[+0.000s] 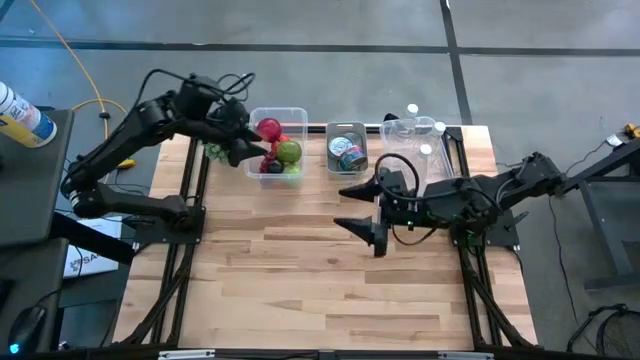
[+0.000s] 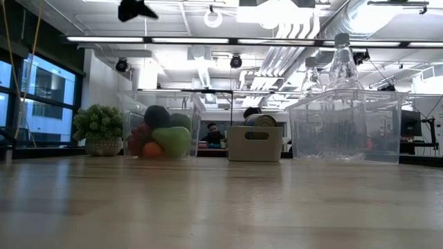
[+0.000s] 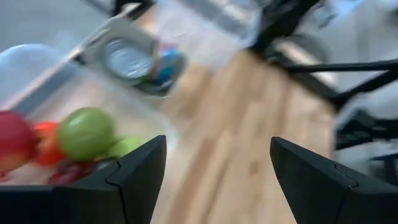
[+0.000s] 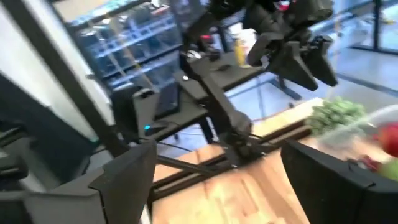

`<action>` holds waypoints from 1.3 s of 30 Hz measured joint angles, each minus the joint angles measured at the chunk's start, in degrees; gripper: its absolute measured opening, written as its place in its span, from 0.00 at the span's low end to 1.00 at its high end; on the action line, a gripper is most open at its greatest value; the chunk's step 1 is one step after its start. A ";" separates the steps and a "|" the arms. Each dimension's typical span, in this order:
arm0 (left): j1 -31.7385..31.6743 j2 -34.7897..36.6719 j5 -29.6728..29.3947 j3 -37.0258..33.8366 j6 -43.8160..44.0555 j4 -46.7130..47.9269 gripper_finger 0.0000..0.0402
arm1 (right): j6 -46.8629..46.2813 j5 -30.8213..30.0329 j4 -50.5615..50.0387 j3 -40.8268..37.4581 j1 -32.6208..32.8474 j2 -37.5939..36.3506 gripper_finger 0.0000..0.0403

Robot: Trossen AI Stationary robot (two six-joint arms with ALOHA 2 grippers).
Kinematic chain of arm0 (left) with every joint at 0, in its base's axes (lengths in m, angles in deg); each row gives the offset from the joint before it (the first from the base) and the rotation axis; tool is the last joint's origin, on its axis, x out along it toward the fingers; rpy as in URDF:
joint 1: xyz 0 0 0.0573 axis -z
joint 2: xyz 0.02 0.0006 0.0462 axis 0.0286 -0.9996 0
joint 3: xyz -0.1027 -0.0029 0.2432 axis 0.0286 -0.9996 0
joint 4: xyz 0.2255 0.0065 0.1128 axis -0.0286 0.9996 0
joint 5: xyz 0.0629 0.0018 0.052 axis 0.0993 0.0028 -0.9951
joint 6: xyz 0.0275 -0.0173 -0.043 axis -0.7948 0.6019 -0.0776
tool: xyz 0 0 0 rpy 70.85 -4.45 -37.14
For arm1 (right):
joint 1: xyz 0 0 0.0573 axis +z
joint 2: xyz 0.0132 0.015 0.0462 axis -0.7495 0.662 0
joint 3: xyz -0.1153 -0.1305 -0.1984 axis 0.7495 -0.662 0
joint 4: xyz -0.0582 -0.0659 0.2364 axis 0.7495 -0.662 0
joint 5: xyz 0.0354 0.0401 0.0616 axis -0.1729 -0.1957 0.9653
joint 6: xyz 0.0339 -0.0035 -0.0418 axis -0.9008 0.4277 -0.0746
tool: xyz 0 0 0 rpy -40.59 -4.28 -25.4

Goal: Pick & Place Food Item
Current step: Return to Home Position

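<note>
A clear bin (image 1: pixel 297 118) at the table's far side holds fruit: a red apple (image 1: pixel 268 129), a green apple (image 1: pixel 289 152) and other pieces. In the left wrist view the green apple (image 3: pixel 87 132) lies just beyond my left fingers. My left gripper (image 1: pixel 250 143) hangs open in the air at the bin's left edge, with nothing between its fingers (image 3: pixel 140 171). My right gripper (image 1: pixel 348 208) hovers open over the middle of the table, pointing level toward the table's left side, also empty (image 4: pixel 214 174).
A grey bin (image 1: pixel 347 150) with two cans stands right of the fruit bin. Farther right is a clear bin (image 1: pixel 420 140) with plastic bottles. A small green plant (image 2: pixel 100 124) sits left of the fruit bin. The near half of the wooden table (image 1: pixel 320 290) is bare.
</note>
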 joint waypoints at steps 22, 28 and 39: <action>4.53 12.70 5.85 0.48 6.77 -29.69 0.21 | 15.05 -1.22 -24.40 -0.29 -1.11 -20.07 0.03; 4.40 14.97 -6.66 -0.21 -3.65 -19.03 0.02 | 20.10 11.16 -19.38 -9.00 -4.41 -32.34 0.01; 4.63 18.28 4.15 -14.23 -2.34 -26.85 0.00 | 21.51 19.15 23.36 -47.92 -6.36 -50.60 0.00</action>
